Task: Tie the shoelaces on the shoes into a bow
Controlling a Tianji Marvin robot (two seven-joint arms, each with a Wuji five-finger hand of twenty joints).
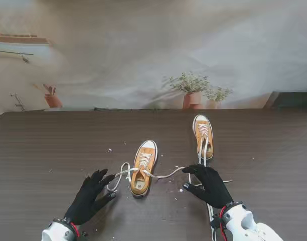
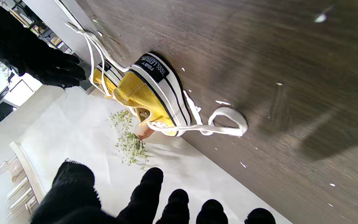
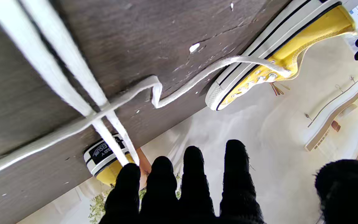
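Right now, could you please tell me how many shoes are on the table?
2. One shoe lies near me between both hands; the other shoe sits farther away on the right. No others show.

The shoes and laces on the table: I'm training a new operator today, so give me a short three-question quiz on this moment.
1. True or false: the near shoe has a finished bow.
2. Which hand is closer to the lace end trailing from the near shoe's right side? A) left hand B) right hand
3. Fill in: the far shoe has its laces running ____ the robot.

Key: 1 false, the laces lie loose on the table; 2 B; 3 toward.
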